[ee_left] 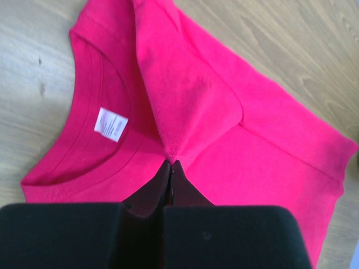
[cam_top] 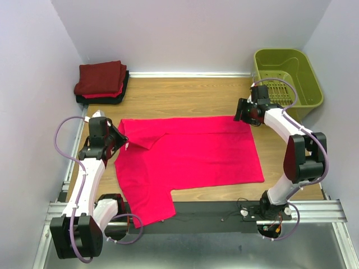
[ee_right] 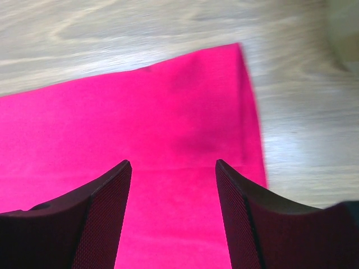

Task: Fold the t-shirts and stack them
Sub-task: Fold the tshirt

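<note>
A bright pink-red t-shirt (cam_top: 190, 151) lies spread on the wooden table, collar to the left and one sleeve hanging toward the near edge. My left gripper (cam_top: 124, 143) is shut on a pinched-up fold of this t-shirt (ee_left: 252, 157) beside the collar, and the white neck label (ee_left: 110, 123) shows. My right gripper (cam_top: 242, 115) hovers open over the t-shirt's (ee_right: 140, 112) far right corner with nothing between its fingers (ee_right: 106, 213). Folded t-shirts (cam_top: 101, 81), maroon over red over black, are stacked at the back left.
An olive-green plastic basket (cam_top: 305, 84) stands at the back right, close behind my right arm. White walls close in the table on the left, back and right. A metal rail (cam_top: 196, 216) runs along the near edge.
</note>
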Available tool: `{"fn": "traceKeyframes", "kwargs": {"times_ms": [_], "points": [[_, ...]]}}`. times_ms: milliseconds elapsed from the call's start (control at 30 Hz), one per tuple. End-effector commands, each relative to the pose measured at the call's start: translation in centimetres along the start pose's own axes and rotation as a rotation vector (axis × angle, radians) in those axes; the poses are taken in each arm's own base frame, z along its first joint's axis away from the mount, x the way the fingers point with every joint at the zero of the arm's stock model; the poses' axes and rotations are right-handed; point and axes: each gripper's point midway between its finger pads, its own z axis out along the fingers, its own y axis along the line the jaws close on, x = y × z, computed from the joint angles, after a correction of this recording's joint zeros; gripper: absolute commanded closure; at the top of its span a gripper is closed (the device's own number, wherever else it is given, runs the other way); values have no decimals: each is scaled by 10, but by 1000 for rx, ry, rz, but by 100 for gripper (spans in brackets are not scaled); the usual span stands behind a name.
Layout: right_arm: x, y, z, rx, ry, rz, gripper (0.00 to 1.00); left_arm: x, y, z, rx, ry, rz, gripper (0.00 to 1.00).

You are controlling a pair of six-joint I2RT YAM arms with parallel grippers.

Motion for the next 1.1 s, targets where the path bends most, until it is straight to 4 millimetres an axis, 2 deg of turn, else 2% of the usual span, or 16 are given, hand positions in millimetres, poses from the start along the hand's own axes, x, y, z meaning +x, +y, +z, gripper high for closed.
{"fn": "traceKeyframes", "kwargs": {"times_ms": [0,300,367,400,500,600,667,700,733,800,833,867,900,967,1000,1067], "points": [[-1,31,-18,-139,17,8,31,22,8,-3,1,56,-26,100],[19,68,-21,-245,65,-74,31,37,21,-4,-36,77,-36,100],[25,79,-20,-270,82,-95,31,40,24,-2,-40,82,-36,100],[28,90,-20,-291,89,-119,31,52,31,2,-47,106,-46,100],[35,112,-21,-326,95,-172,31,55,26,4,-24,114,-56,100],[52,162,-32,-426,74,-294,31,58,28,5,-35,124,-57,100],[55,186,-37,-485,50,-348,31,60,28,4,-37,130,-53,96],[68,207,-42,-530,58,-394,31,61,28,4,-40,131,-50,94],[70,218,-43,-555,43,-426,32,61,28,3,-42,133,-50,92],[77,238,-46,-594,40,-469,32,63,28,1,-38,138,-42,83],[93,251,-44,-619,66,-503,33,64,28,1,-40,139,-38,78],[96,261,-45,-639,60,-525,33,63,28,-1,-44,138,-35,68],[103,269,-46,-655,64,-547,34,60,27,-3,-41,128,-24,47],[123,301,-53,-713,64,-617,37,48,30,-7,-76,78,-5,24],[124,303,-50,-715,60,-620,37,45,28,-9,-73,74,-5,23],[139,326,-52,-765,36,-663,43,34,28,-10,-89,39,21,23]]}}
